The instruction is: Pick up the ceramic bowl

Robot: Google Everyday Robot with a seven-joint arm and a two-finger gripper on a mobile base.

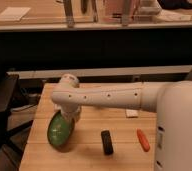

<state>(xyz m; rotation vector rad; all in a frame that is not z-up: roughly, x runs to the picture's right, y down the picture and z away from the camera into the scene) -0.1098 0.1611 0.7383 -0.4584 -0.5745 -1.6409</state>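
Note:
The ceramic bowl [58, 132] is a glossy green round bowl, tipped up on edge with its inside facing the camera, at the left of the wooden table [86, 161]. My gripper [69, 118] is at the end of the white arm that reaches in from the right. It sits at the bowl's upper right rim and is shut on it, with the wrist hiding most of the fingers. The bowl's lower edge is at or just above the tabletop.
A small black block [107, 142] lies right of the bowl. An orange carrot-like piece [143, 140] lies further right, and a small white item [132, 113] sits behind it. A dark chair [1, 107] stands left of the table. A counter runs along the back.

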